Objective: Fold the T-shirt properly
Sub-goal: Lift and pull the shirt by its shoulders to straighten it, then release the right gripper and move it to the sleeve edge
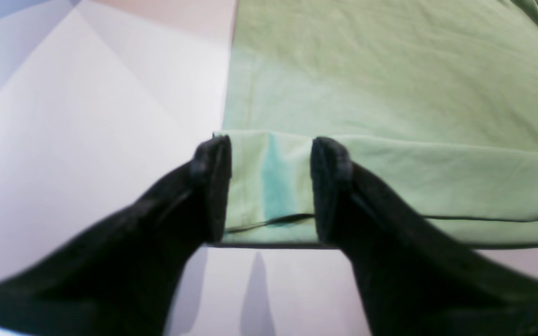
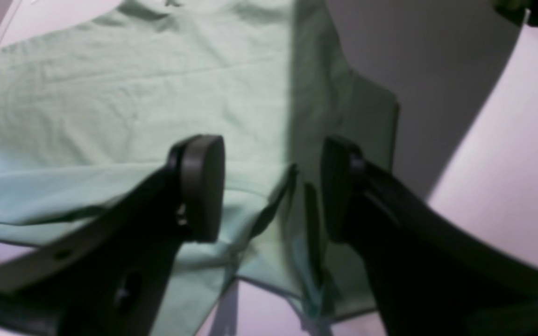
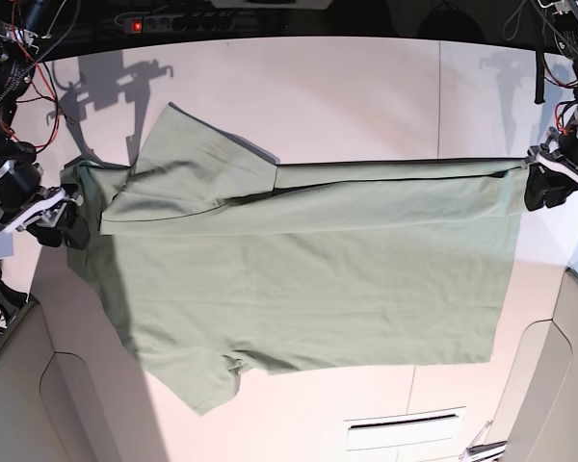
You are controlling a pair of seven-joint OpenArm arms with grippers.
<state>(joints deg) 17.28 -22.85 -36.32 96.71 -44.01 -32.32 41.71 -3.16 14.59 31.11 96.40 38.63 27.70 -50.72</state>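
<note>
Both arms end in black hands: the left hand (image 1: 270, 186) has matte, flat-faced fingers; the right hand (image 2: 272, 186) carries rounded pads. Red cables (image 3: 19, 58) run along the right arm.

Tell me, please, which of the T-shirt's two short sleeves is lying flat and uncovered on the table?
The sleeve at the near edge of the base view; the far sleeve lies folded onto the T-shirt body.

The big pale sage-green cloth T-shirt (image 3: 308, 260) is looking like soft matt cotton, finely creased all over, with a stitched hem along the edge. The white table (image 3: 366, 96) under it is coming across smooth, slightly sheeny. Both black grippers, left (image 1: 269, 186) and right (image 2: 273, 186), are looking like matt plastic with dull, rubbery-looking pads (image 2: 201, 186).
</note>
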